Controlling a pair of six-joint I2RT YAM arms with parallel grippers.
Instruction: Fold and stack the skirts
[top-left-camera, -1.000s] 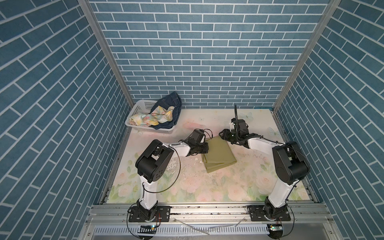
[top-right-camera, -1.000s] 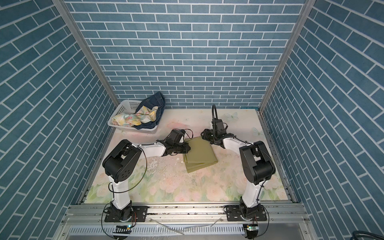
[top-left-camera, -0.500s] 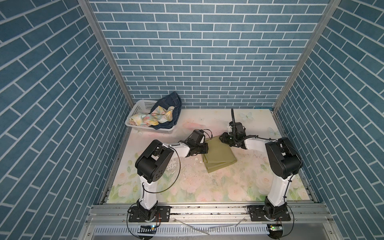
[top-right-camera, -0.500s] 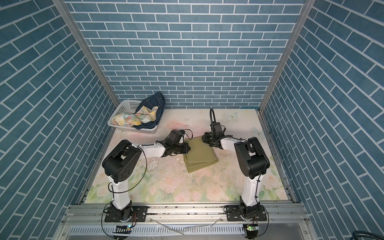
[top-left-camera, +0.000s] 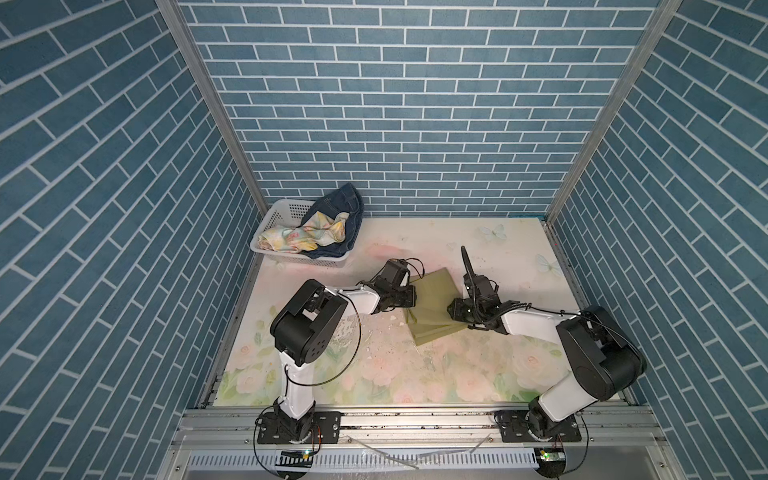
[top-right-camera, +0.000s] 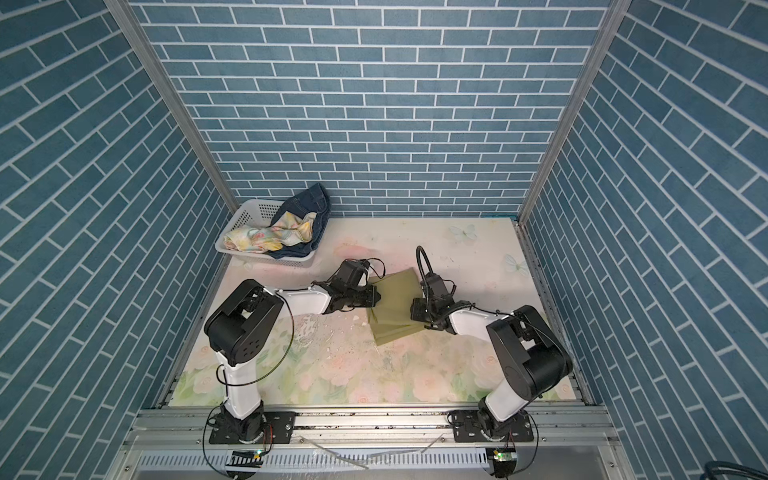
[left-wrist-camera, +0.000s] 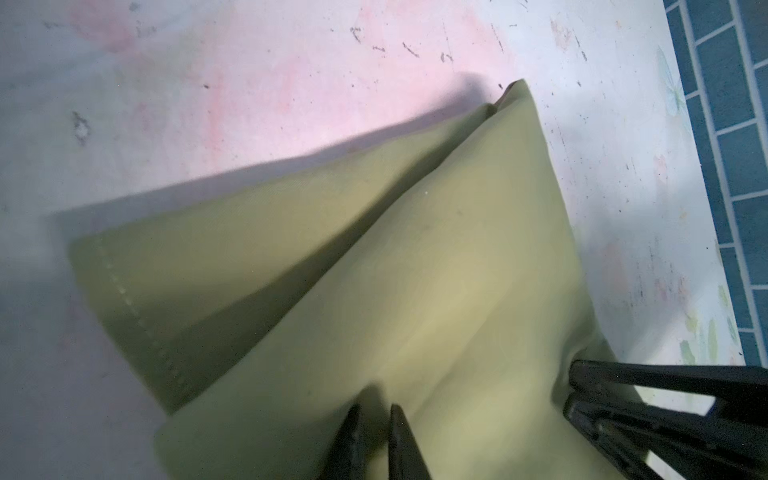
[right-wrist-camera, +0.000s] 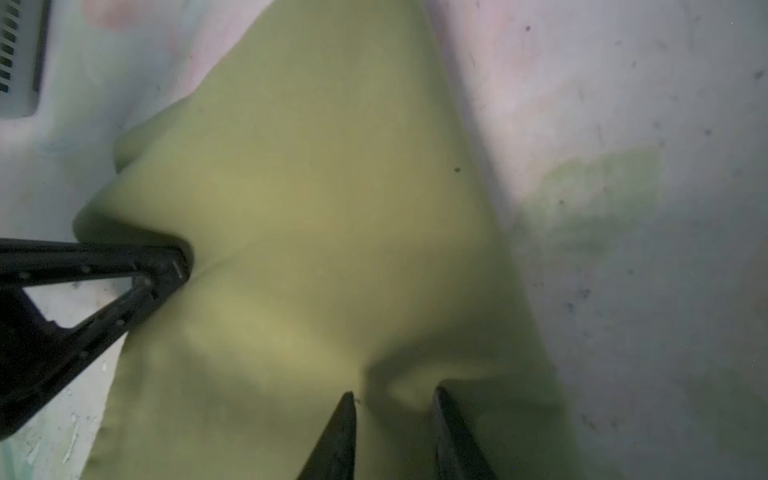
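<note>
Green skirt (top-left-camera: 432, 301): lay mid-counter (top-left-camera: 478, 374) between the arms, partly folded, its far edge tented up.
Left end effector (left-wrist-camera: 374, 409): almost closed, pinching that skirt's edge.
Right end effector (right-wrist-camera: 395, 395): narrowly parted, sliding over the same cloth, nothing gripped between.
Other skirts: flowered skirt (top-left-camera: 299, 239) and denim skirt (top-left-camera: 343, 205) were heaped in the basket (top-left-camera: 282, 208).
Handling: light, limp cloth, likely to sag; best taken at hem corners.

Left hand (top-left-camera: 414, 296) and right hand (top-left-camera: 451, 310) flank the olive skirt (top-left-camera: 435, 293); floral skirt (top-left-camera: 300, 239), denim skirt (top-left-camera: 344, 203) in basket (top-left-camera: 279, 211).
</note>
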